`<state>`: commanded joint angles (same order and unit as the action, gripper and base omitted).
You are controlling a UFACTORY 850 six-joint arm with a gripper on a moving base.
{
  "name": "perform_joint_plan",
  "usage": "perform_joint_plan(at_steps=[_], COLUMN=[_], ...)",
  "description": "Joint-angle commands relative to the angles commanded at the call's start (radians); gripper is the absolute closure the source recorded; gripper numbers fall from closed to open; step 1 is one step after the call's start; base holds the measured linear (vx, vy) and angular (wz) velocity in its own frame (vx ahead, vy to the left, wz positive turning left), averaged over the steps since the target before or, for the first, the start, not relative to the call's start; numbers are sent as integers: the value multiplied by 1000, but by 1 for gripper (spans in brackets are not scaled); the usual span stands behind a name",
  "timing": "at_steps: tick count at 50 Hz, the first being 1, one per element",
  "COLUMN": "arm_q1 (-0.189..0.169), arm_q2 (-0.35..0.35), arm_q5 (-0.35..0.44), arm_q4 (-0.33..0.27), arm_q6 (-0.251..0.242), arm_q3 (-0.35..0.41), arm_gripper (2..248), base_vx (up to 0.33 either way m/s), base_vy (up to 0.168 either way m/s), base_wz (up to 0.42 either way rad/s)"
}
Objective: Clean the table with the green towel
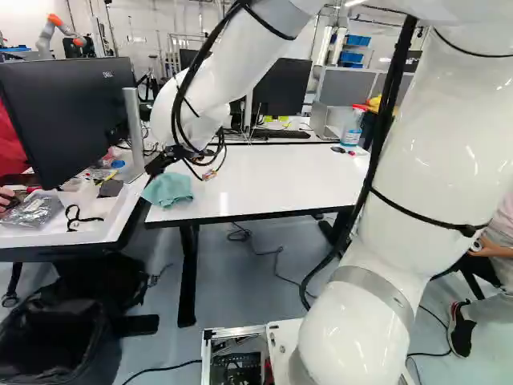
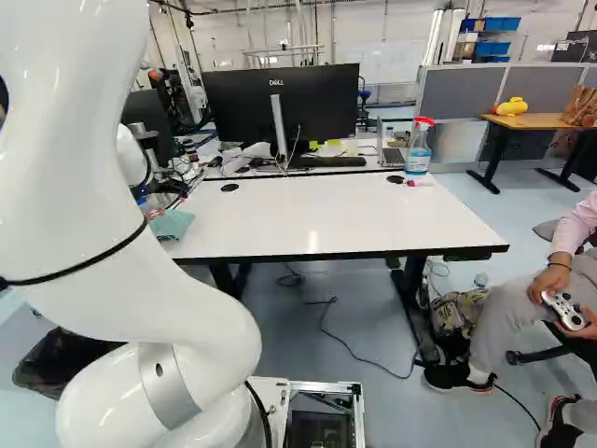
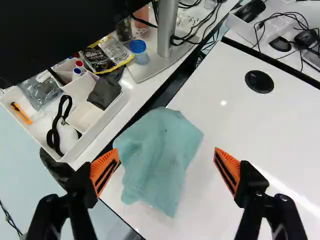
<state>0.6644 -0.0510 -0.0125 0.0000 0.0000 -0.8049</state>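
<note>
The hand [image 1: 158, 164] stands wide open over the towel [image 3: 159, 155]

In the left base view, a monitor [image 1: 68, 112] stands at ten o'clock, a white tray [image 1: 52, 239] lies at nine and a black bag [image 1: 60, 353] at eight. The tray holds an orange cutter [image 3: 21, 113] and a black strap [image 3: 52, 135]. In the right base view, another monitor [image 2: 326, 103] stands at twelve, a spray bottle [image 2: 417, 161] at two, and a backpack [image 2: 455, 313] sits at four.
</note>
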Motion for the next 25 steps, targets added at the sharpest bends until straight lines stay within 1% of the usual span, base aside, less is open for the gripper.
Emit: perform_joint_plan(at_steps=[25], arm_q1=[-72], arm_q2=[73], arm_q5=[0], arm_q4=[0], arm_q6=[0], arm_q3=[75], arm_gripper=[3], base_vx=[0], base_vy=[0], base_wz=[0])
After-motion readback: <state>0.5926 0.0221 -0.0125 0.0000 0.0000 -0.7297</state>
